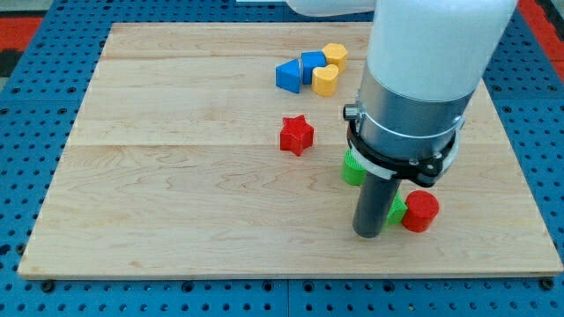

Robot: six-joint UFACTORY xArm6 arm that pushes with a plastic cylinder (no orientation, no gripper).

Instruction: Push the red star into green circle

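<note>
The red star [297,135] lies near the board's middle, a little above centre. A green block [352,168], probably the green circle, sits to its right and is partly hidden by the arm. My tip [367,233] rests on the board below that green block, to the lower right of the red star and apart from it. A second green block [397,210] peeks out just right of the rod, touching a red cylinder [420,211].
At the view's top a cluster holds a blue triangular block [287,76], a blue cube [312,62], a yellow hexagon [334,55] and a yellow heart-like block [324,80]. The wooden board [176,176] lies on a blue perforated table. The arm's white and grey body [423,79] hides the board's upper right.
</note>
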